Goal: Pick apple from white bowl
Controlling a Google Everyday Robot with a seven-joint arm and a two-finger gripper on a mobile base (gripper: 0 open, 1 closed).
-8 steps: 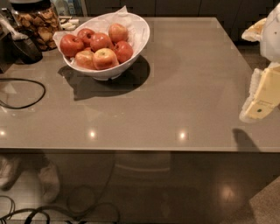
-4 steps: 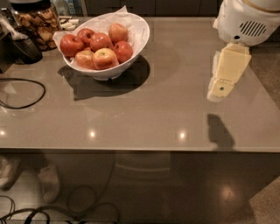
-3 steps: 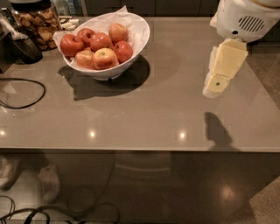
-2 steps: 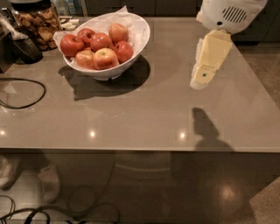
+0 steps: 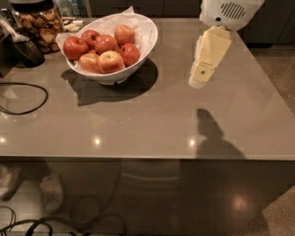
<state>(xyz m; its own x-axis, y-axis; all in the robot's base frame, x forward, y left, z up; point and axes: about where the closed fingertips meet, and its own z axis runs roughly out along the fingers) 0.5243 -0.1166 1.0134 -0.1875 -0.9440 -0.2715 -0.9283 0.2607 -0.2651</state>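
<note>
Gripper [image 5: 200, 79] hangs in the air over the far right part of the counter [image 5: 152, 122], well apart from the bowl [image 5: 148, 42] and touching nothing. It tilts, tip down and toward the left, under the white arm housing [image 5: 229, 11] at the far edge. Seen side-on as one cream slab, but it is spread fully open; it holds nothing. Its shadow [image 5: 209, 133] falls on the counter toward the near right.

Bowl sits near the far left corner, upright, slanted rim higher at the back, white paper lining [image 5: 132, 14] sticking up over the far rim. Apples [image 5: 110, 61] heaped inside, about seven, mostly red, two or three paler yellow-orange at the front and back. All lie in the bowl.

Clear jar [image 5: 39, 24] of brown snacks at the far left corner, just beside the bowl. Black cable [image 5: 27, 102] loops along the left edge. Dark object [image 5: 24, 50] at the left edge, near the jar; cannot tell what it is.
</note>
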